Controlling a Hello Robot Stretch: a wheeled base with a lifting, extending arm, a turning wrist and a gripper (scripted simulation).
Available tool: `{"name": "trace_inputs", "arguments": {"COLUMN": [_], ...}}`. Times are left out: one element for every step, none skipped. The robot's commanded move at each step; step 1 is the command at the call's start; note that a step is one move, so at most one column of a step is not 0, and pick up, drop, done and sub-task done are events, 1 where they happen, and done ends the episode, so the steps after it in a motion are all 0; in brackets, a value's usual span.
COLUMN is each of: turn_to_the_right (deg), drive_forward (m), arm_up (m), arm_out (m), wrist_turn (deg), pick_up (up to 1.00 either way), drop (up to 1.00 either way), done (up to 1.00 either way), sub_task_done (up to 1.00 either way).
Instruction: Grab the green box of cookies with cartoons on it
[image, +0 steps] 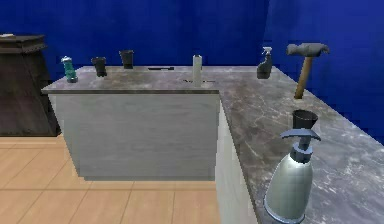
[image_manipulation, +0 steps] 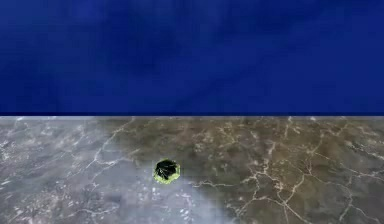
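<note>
A small green and black blob (image_manipulation: 166, 172) lies on the marbled grey-brown countertop (image_manipulation: 280, 160) in the arm side view, low and just left of the middle. Its shape is too small to name. In the forward view an L-shaped counter (image: 250, 95) of the same stone carries several small things, none of which reads as a green box.
On the counter stand a teal can (image: 69, 69), two dark cups (image: 99, 66), a pale bottle (image: 198, 67), a dark spray bottle (image: 264, 64), a hammer (image: 305, 62) and a large grey pump dispenser (image: 292, 172). A dark cabinet (image: 22, 85) stands at the left. Blue walls lie behind.
</note>
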Motion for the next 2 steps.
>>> {"name": "trace_inputs", "arguments": {"turn_to_the_right": [0.0,0.0], "drive_forward": [0.0,0.0], "arm_up": [0.5,0.38], "arm_out": [0.0,0.0], "wrist_turn": [0.0,0.0], "pick_up": [0.0,0.0], "drop": [0.0,0.0], "done": [0.0,0.0], "sub_task_done": [0.0,0.0]}}
